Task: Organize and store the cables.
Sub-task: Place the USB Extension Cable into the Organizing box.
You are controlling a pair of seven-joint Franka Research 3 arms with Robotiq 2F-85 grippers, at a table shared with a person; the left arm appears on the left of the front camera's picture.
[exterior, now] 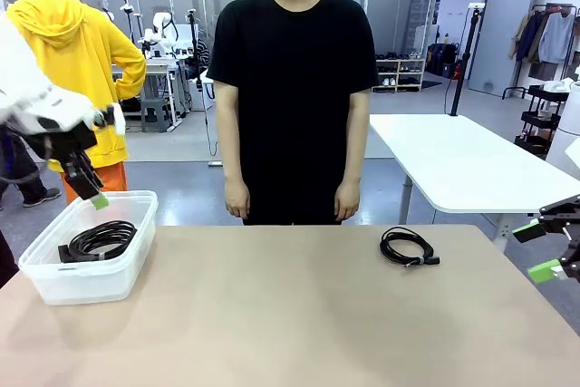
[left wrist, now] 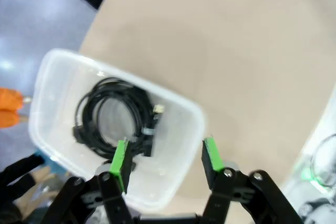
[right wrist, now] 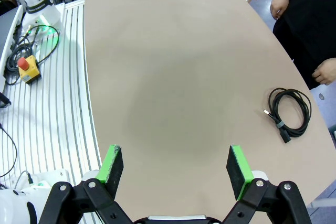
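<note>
- Clear tub (exterior: 54,292) (left wrist: 47,77) at the far left of the worktop (exterior: 290,324); inside, flat on the bottom, a stored cable (exterior: 101,239) (left wrist: 113,114), coiled and tied.
- Just above the tub's far rim, left fingers (exterior: 98,199) (left wrist: 119,163): partway apart, gripping nothing.
- Well to the right of the tub, off the worktop's side edge, right fingers (exterior: 544,270) (right wrist: 237,169): spread wide, empty.
- Farther back and well right of the tub, a loose cable (exterior: 388,246) (right wrist: 281,125): flat on the worktop in a small bound coil, one plug end sticking out.
- Probably light, thin and limp; likely to sag or unwind if pinched by a single strand. Best taken across the bundled turns near the tie, not by the plug. Low-lying, so fingers right down to the surface.
- Beyond the tub, at the far edge, a person (exterior: 290,88), hands hanging, touching neither cable.
</note>
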